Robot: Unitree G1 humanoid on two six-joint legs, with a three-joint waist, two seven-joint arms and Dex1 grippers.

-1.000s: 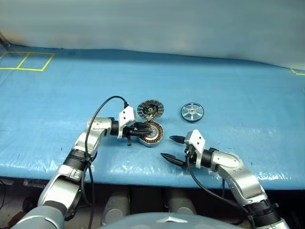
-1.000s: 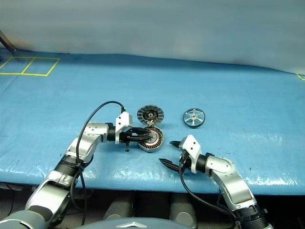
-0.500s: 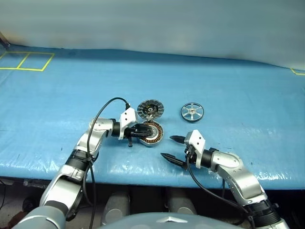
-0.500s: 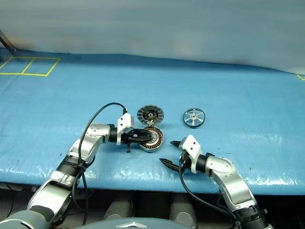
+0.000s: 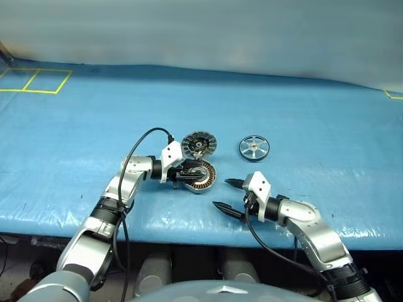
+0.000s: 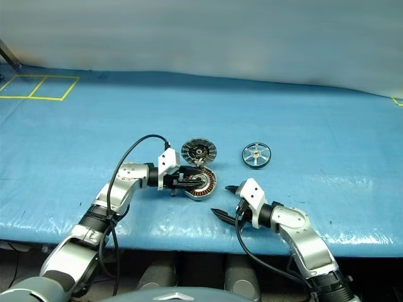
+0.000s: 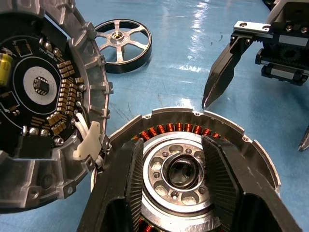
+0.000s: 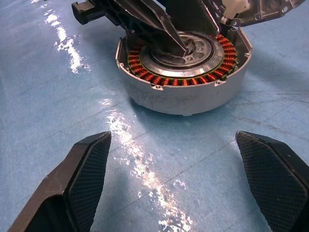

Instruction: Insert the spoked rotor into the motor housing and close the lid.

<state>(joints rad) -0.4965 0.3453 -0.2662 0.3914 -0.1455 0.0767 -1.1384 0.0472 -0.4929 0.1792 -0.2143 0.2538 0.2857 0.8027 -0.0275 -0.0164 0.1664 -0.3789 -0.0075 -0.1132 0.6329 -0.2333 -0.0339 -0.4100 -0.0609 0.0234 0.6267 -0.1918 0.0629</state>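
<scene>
- Left pincer (image 7: 186, 159) is straddling the hub of the round silver-grey motor housing (image 5: 200, 176), fingers parted, gripping nothing.
- Right pincer (image 5: 228, 195) is hovering released.
- Flat silver spoked rotor (image 5: 254, 148) is lying apart on the blue desk (image 5: 327, 126); rigid, likely light, so grip across the rim.
- Grey finned lid (image 5: 199, 144) is standing open.

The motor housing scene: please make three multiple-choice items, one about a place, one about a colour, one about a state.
1. Where does the spoked rotor lie?
A. inside the motor housing
B. on the blue table, apart from the housing
C. in the right gripper

2. What colour are the windings in the motor housing?
A. copper-orange
B. green
C. white

3. How is the lid?
A. shut
B. swung open
C. missing

Answers:
1 B, the rotor rests alone on the table.
2 A, the ring in the can is copper-orange.
3 B, its inner face shows beside the housing.
</scene>
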